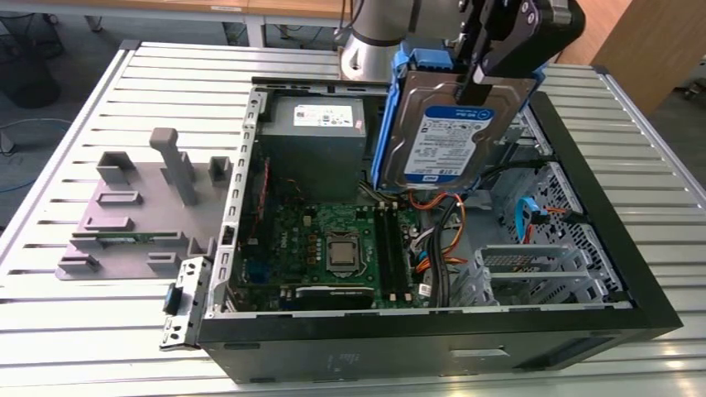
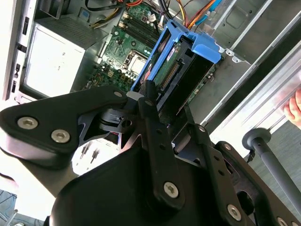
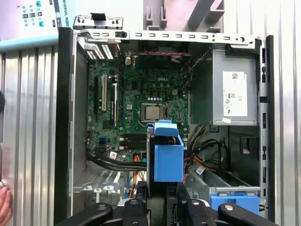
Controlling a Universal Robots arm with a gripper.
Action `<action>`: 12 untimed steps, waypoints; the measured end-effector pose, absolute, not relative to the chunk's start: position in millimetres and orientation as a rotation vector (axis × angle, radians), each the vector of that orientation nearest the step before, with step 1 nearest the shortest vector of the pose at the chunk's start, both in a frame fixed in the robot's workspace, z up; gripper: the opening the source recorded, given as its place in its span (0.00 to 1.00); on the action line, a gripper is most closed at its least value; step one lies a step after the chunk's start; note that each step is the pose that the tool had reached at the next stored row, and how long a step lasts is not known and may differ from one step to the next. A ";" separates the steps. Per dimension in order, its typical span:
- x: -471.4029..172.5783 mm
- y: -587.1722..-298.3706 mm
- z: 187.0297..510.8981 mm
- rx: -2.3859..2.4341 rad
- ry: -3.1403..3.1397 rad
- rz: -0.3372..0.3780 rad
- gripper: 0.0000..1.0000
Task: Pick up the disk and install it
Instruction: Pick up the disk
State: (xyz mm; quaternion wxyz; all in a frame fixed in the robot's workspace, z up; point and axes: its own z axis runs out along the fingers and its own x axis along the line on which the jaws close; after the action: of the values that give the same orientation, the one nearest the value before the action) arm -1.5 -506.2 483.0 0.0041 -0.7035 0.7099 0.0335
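The gripper (image 1: pixel 478 81) is clamping the disk (image 1: pixel 450 141) upright, hanging above the open computer case (image 1: pixel 631 285), at one o'clock from the motherboard (image 1: pixel 331 240) in the exterior view.

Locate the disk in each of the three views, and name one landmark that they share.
Exterior view: the disk hangs from the pincer above the open computer case, label facing the camera.
Second wrist view: the disk juts beyond the pincer, circuit-board side showing, the motherboard behind it.
First wrist view: the disk is edge-on, blue carrier foremost, before the motherboard.
Shared landmark: the power-supply box with its white sticker.
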 end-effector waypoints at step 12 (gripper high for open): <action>-1.5 -527.0 482.9 -2.204 2.224 0.105 0.35</action>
State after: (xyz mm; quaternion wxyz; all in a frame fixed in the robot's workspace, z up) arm -1.5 -527.0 482.9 0.0041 -0.7035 0.7099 0.0335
